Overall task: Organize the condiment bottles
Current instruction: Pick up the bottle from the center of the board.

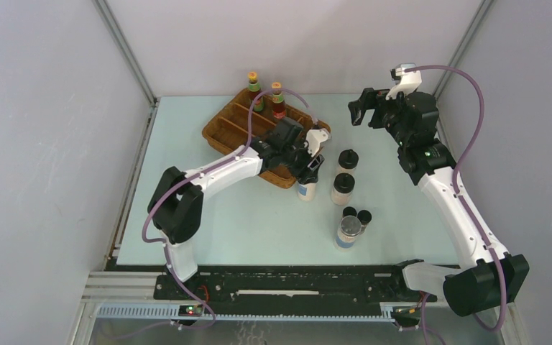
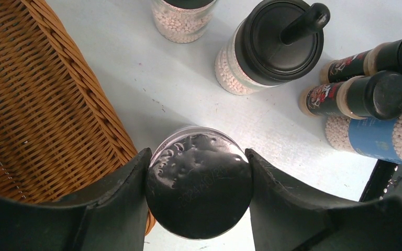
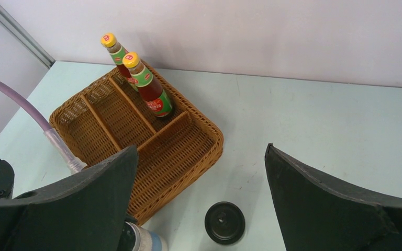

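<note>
My left gripper (image 2: 198, 180) is shut on a silver-lidded jar (image 2: 199, 183), both fingers pressing the lid's sides. The jar (image 1: 306, 190) stands on the table just off the wicker tray's near corner. Two black-capped shakers (image 1: 347, 159) (image 1: 342, 188) stand to its right. Nearer the front are two tiny dark vials (image 1: 349, 213) (image 1: 364, 215) and a second blue-labelled jar (image 1: 348, 231). Two red-brown sauce bottles (image 3: 116, 52) (image 3: 146, 83) stand in the tray's far compartment. My right gripper (image 3: 201, 148) hangs open, high over the table's back right, holding nothing.
The brown wicker divided tray (image 1: 233, 129) sits at the back left, its other compartments holding nothing. In the left wrist view the tray's rim (image 2: 99, 110) lies right beside the left finger. Grey walls enclose the table on three sides.
</note>
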